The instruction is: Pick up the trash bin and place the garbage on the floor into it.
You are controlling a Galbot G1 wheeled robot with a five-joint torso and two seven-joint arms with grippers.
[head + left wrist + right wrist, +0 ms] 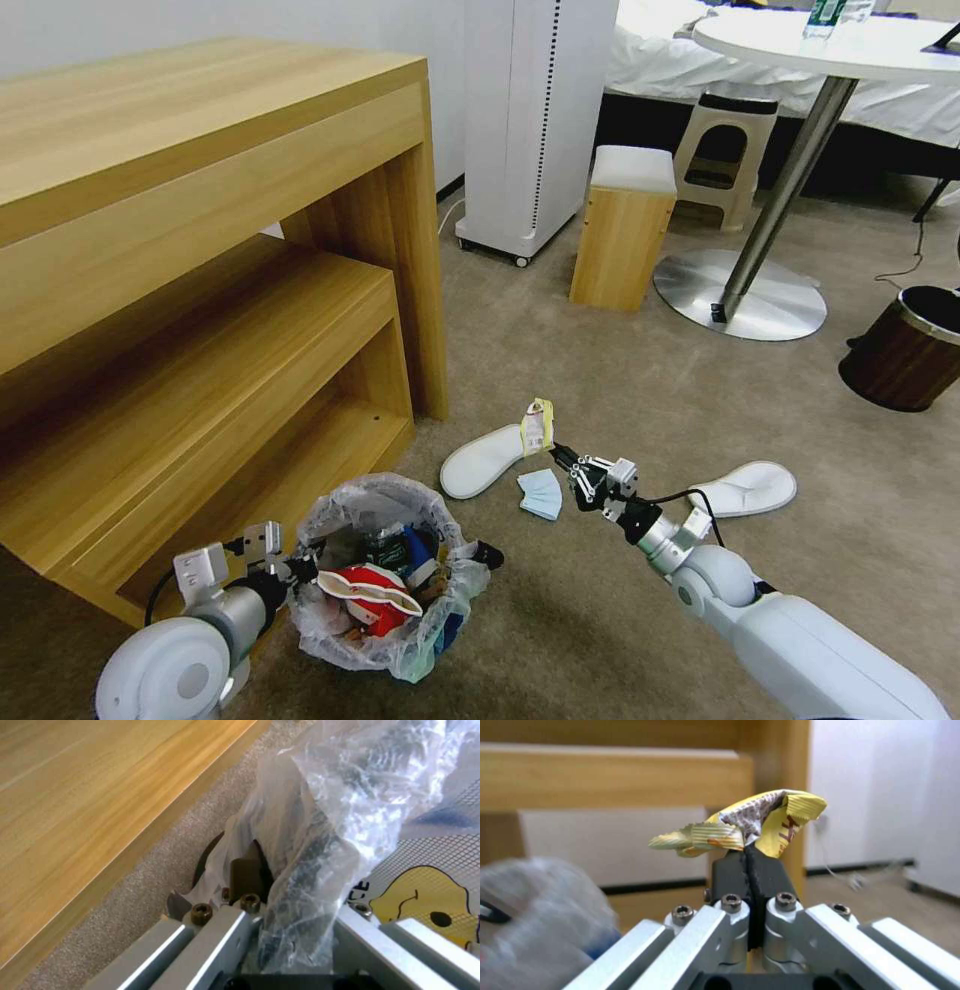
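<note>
The trash bin (400,640) is lined with a crinkled clear bag (325,813) and sits low by the wooden shelf. It holds a red-white paper bowl (372,597), a small bottle (385,545) and other litter. My left gripper (303,570) (260,870) is shut on the bin's rim and bag. My right gripper (553,452) (750,864) hovers above the floor (600,620), shut on a yellow candy wrapper (537,427) (750,823). Just below it on the carpet lie a light-blue face mask (540,493) and two white slippers (483,462) (742,488).
A wooden desk with a low shelf (200,300) stands along the left. Farther off are a white tower unit (535,120), a wooden stool (622,228), a plastic stool (725,160) and a round table's base (745,295). A brown wood-look bin (905,348) is at the right.
</note>
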